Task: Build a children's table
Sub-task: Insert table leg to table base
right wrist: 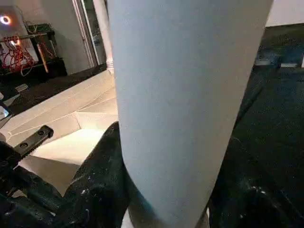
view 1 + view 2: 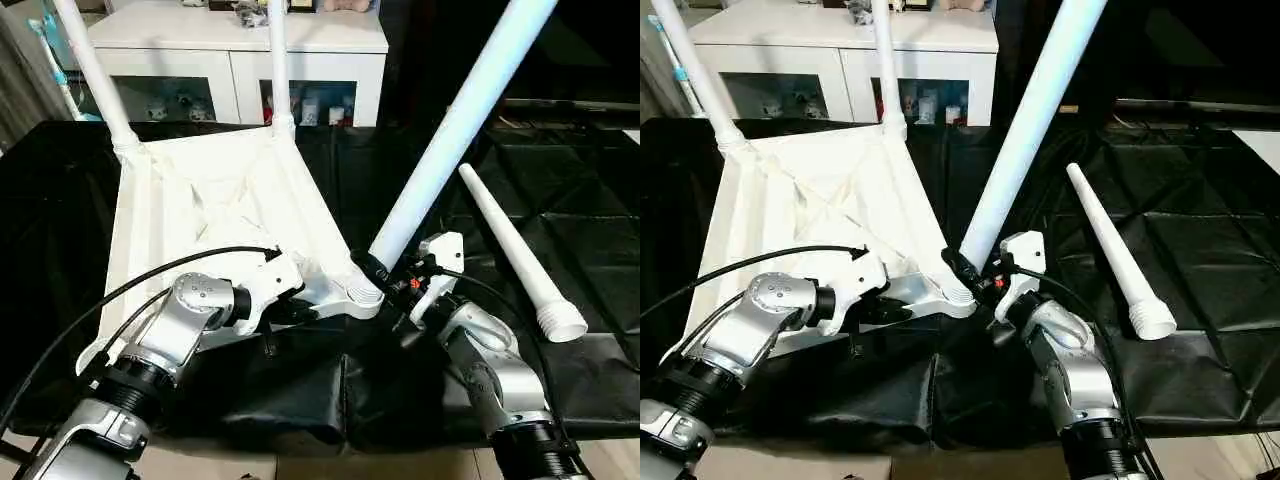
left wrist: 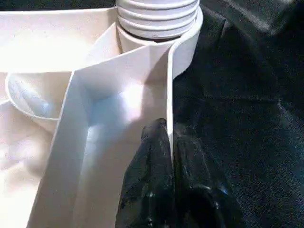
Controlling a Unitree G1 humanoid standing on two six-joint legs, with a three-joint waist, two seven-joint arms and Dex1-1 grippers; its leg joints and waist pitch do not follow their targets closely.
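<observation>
The children's table top (image 2: 210,200) lies upside down on the black cloth, ribbed underside up. Two white legs (image 2: 95,70) (image 2: 278,60) stand upright in its far corner sockets. A third leg (image 2: 450,130) sits in the near right socket (image 2: 362,295) and leans to the right. My right gripper (image 2: 385,272) is shut around this leg just above the socket, with a black finger (image 1: 99,180) on each side of the tube. My left gripper (image 3: 168,130) is shut on the table top's thin near rim (image 3: 168,85), close to that same socket. A fourth leg (image 2: 510,250) lies loose on the cloth to the right.
The big table draped in black cloth (image 2: 580,200) carries everything; its front edge runs just below my forearms. Behind it stands a white cabinet with glass doors (image 2: 240,40). A black cable (image 2: 150,275) loops over my left forearm.
</observation>
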